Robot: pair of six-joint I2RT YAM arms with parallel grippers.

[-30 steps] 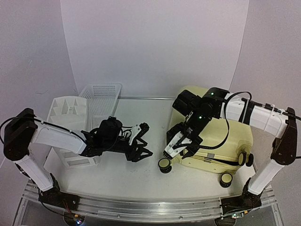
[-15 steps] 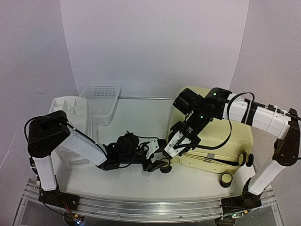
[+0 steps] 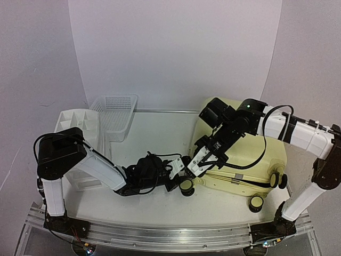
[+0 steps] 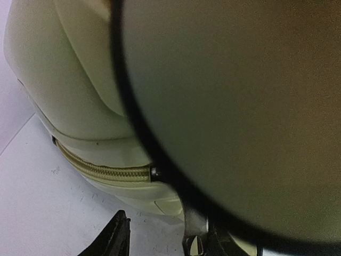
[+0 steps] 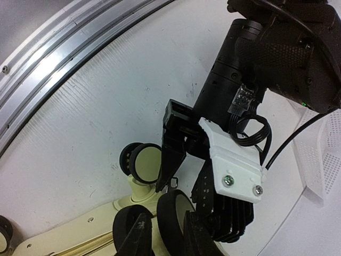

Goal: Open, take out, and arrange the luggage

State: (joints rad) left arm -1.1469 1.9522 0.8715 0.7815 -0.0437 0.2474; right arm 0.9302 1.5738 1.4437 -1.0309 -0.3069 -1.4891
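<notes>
The pale-yellow luggage point(image 3: 250, 154) lies closed on the right of the table, wheels toward the front. My right gripper point(image 3: 198, 169) is at its near-left corner; in the right wrist view its fingers point(image 5: 136, 234) pinch a black wheel point(image 5: 176, 213). My left gripper point(image 3: 180, 178) reaches low across the table to the same corner, beside a second wheel point(image 3: 186, 186). Its fingers stand apart, one black tip point(image 5: 170, 165) just above the small metal zipper pull point(image 5: 173, 182). The left wrist view shows the zipper seam point(image 4: 106, 173), the pull point(image 4: 194, 245) and one finger point(image 4: 114, 240); a blurred wheel hides the other.
A white mesh basket point(image 3: 117, 114) and a white plastic drawer unit point(image 3: 80, 128) stand at the back left. Two more luggage wheels point(image 3: 257, 202) point(image 3: 277, 180) stick out at the near right. The table's metal rail point(image 5: 64, 53) runs along the front edge.
The left arm has stretched right from the table's middle to the luggage's near-left corner. The right gripper stayed at that corner and its jaws came together round the wheel.
</notes>
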